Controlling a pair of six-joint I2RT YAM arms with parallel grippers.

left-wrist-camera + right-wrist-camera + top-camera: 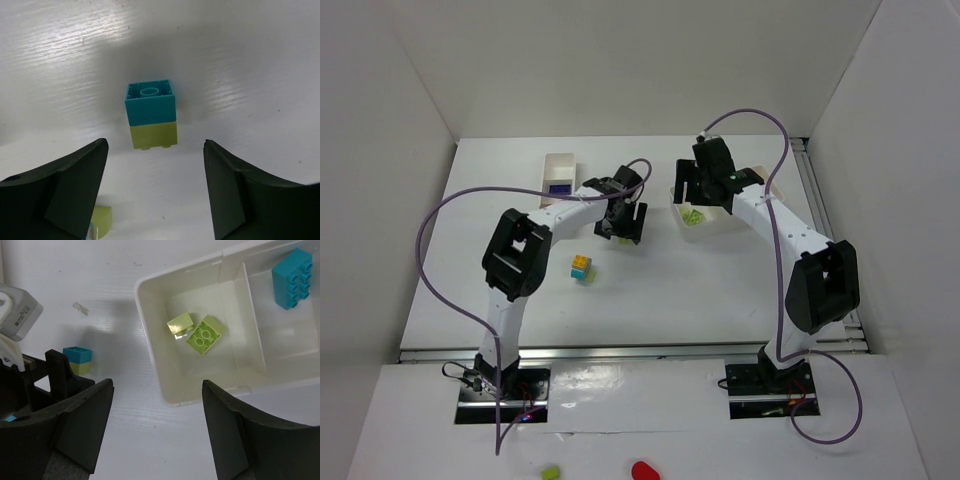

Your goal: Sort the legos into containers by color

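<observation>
A cyan brick stacked on a lime green one [150, 115] lies on the white table, just ahead of my open, empty left gripper [155, 150], which hovers over it [618, 225]. The stack also shows in the right wrist view [77, 360]. A second stack of yellow, cyan and green bricks [581, 267] lies nearer the arms. My right gripper [156, 385] is open and empty above the near wall of the right container [150, 340]. That container holds two lime green bricks [202, 335] in one compartment and a cyan brick [291, 277] in the neighbouring one. The left container [558, 180] stands behind the left arm.
A lime brick edge [102, 222] shows by my left finger. The right container [725, 222] sits at the back right. A green piece [551, 471] and a red piece [643, 469] lie on the near ledge behind the arm bases. White walls enclose the table.
</observation>
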